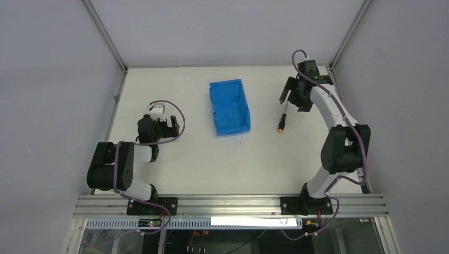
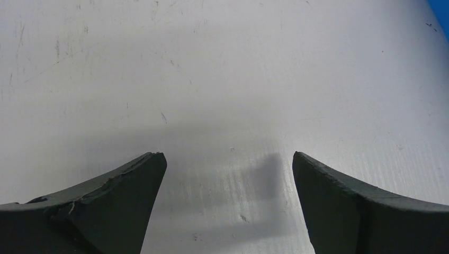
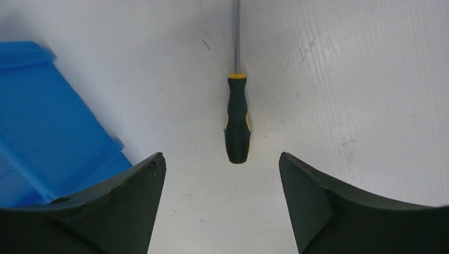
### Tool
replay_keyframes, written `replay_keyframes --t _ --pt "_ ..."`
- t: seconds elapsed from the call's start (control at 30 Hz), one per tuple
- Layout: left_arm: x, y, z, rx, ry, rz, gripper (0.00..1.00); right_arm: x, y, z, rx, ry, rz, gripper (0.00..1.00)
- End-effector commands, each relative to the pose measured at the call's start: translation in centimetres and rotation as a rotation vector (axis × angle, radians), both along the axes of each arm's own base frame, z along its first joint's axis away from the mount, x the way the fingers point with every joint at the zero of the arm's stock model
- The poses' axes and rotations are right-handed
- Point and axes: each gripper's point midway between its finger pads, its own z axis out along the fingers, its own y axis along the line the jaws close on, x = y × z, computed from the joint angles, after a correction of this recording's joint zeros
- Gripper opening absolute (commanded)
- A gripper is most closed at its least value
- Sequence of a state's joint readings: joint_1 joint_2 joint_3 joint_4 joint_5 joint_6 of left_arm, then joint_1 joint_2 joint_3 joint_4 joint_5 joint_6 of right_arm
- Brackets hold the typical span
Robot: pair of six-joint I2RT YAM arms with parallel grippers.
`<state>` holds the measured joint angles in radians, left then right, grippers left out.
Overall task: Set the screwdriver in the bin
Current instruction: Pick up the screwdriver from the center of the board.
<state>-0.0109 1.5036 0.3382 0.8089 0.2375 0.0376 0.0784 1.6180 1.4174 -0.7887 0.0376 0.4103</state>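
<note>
The right gripper (image 1: 287, 98) hangs over the far part of the white table (image 1: 212, 164) with its two fingers spread wide and nothing pinched between them. The screwdriver (image 1: 283, 117) lies flat on the table just ahead of those fingers. It is not touching either one. From the right wrist camera the butt of its black and yellow-orange handle points back into the gap between the fingertips of the right gripper (image 3: 222, 159). The thin shaft runs straight away from them, out past the top of the view. The screwdriver (image 3: 237, 121) sits a little off the middle of that gap, on the side away from the blue bin (image 3: 47, 121). The bin stands outside the other finger, and part of it is hidden behind that finger. From above, the bin (image 1: 247, 108) is upright on the table, apart from the screwdriver, with bare table between them. The left gripper (image 1: 173, 126) sits low on the other side of the bin. From the left wrist camera the left gripper (image 2: 229, 156) has its fingers spread wide too, with only scuffed table showing between them. A sliver of the bin (image 2: 443, 11) shows at the far corner beyond one finger.
</note>
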Motion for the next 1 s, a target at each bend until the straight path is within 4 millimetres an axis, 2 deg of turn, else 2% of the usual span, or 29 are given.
replay_keyframes --t 0.0,0.13,0.23,0.47,0.6,0.7,0.8,0.9,0.93,0.97 --pt "1.0 0.4 1.7 -0.012 -0.06 0.008 0.99 -2.2 -0.3 -3.0 -0.109 0.258 0.011 0.8" --pt "1.0 0.4 1.7 -0.012 -0.058 0.009 0.99 -1.5 0.0 -5.8 -0.17 0.345 0.025 0.79" --pt "1.0 0.3 1.7 -0.012 -0.059 0.008 0.99 -0.9 0.6 -8.1 -0.151 0.379 0.036 0.77" --pt "1.0 0.3 1.7 -0.012 -0.059 0.007 0.99 0.1 1.2 -11.7 -0.151 0.384 0.064 0.71" --pt "1.0 0.3 1.7 -0.012 -0.059 0.008 0.99 -0.1 1.4 -13.5 -0.143 0.394 0.08 0.67" --pt "1.0 0.3 1.7 -0.012 -0.058 0.007 0.99 -0.4 1.4 -14.6 -0.143 0.399 0.086 0.55" --pt "1.0 0.3 1.7 -0.012 -0.059 0.007 0.99 -0.9 1.3 -15.2 -0.151 0.412 0.087 0.34" --pt "1.0 0.4 1.7 -0.011 -0.06 0.008 0.99 -1.0 1.3 -15.2 -0.149 0.407 0.095 0.27" --pt "1.0 0.4 1.7 -0.012 -0.059 0.008 0.99 -0.9 1.4 -15.1 -0.145 0.406 0.102 0.21" --pt "1.0 0.4 1.7 -0.011 -0.059 0.008 0.99 -0.9 1.4 -15.0 -0.146 0.405 0.106 0.08"
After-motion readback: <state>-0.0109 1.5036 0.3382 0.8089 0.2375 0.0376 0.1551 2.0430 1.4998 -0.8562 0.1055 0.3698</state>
